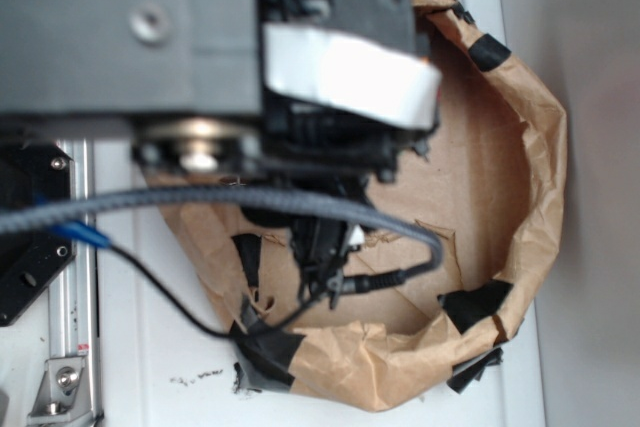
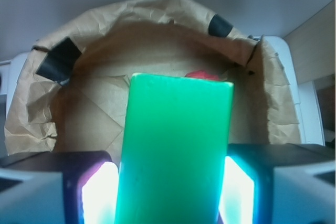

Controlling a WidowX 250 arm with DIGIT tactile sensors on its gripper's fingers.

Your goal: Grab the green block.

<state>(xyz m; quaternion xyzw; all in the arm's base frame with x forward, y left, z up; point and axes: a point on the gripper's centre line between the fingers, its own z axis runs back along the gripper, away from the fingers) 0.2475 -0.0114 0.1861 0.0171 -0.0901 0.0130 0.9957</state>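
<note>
One green block (image 2: 176, 150) stands clamped between both lit fingers (image 2: 98, 192) of the gripper (image 2: 169, 195), pads pressed to its long sides. Red cloth (image 2: 202, 75) peeks behind its top edge. Arm reaches over the brown paper basin (image 1: 540, 177), wrist pointing into it; black tape patches (image 2: 56, 60) mark its rim.

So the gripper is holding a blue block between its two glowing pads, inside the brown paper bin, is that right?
Not quite: the block is bright green, not blue. The wrist view shows the gripper closed on it, glowing pads against its sides, with the brown paper bin behind.
</note>
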